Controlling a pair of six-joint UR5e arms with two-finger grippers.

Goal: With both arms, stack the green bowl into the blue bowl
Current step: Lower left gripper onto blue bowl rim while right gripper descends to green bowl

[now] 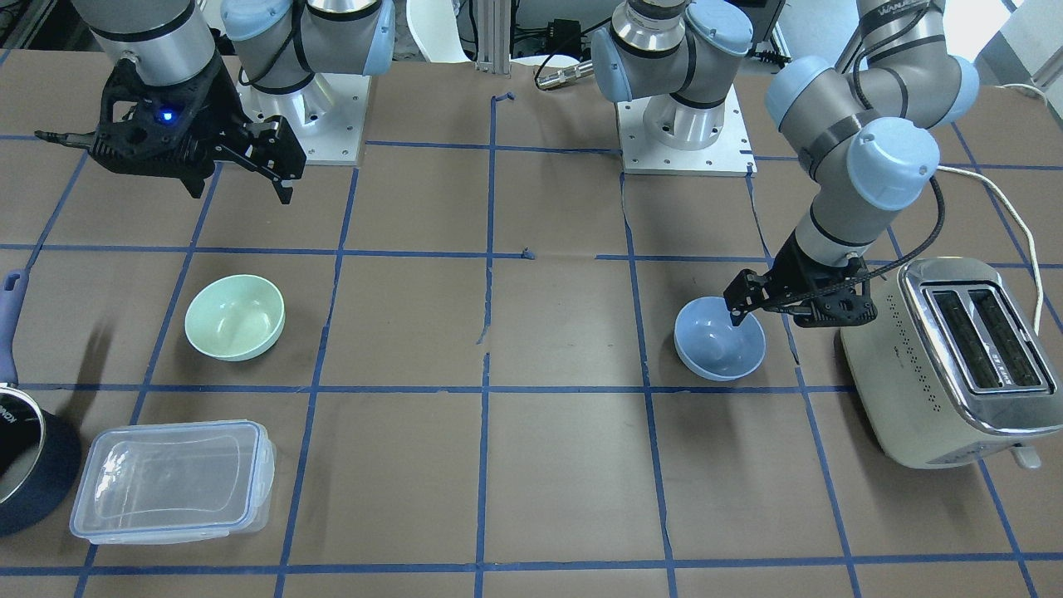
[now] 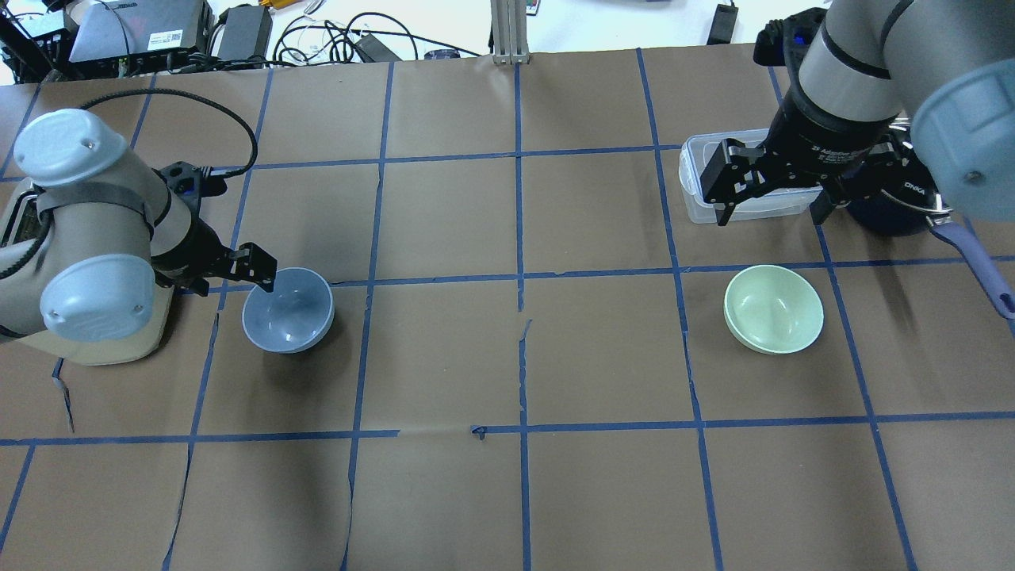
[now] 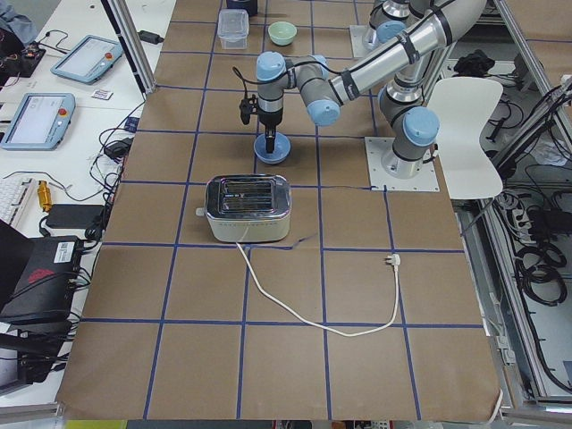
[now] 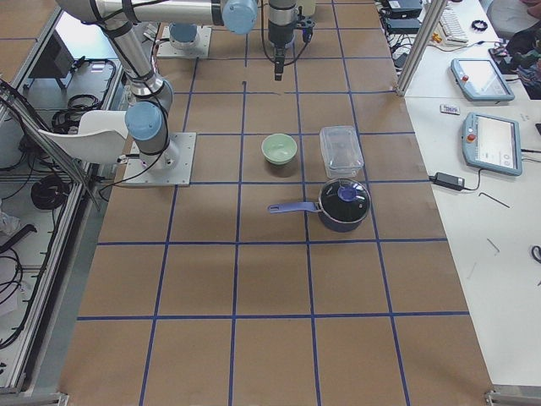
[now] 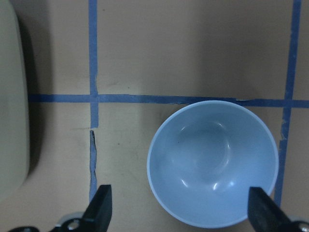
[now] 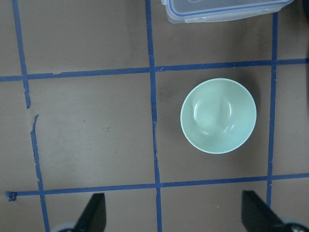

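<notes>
The blue bowl (image 1: 719, 339) (image 2: 288, 309) stands upright and empty on the table's left side. My left gripper (image 1: 772, 311) (image 2: 250, 274) is open just above it, toward the toaster side. In the left wrist view the bowl (image 5: 212, 164) lies between the two spread fingertips (image 5: 104, 208), nearer the right one. The green bowl (image 1: 235, 316) (image 2: 773, 308) stands upright and empty on the right side. My right gripper (image 1: 241, 178) (image 2: 773, 205) is open and empty, high above the table. In the right wrist view the green bowl (image 6: 218, 115) lies well below it.
A cream toaster (image 1: 947, 365) stands close beside the left arm and the blue bowl. A clear lidded container (image 1: 170, 477) (image 2: 698, 190) and a dark blue saucepan (image 1: 25, 465) (image 4: 342, 203) stand near the green bowl. Blue tape lines grid the brown table.
</notes>
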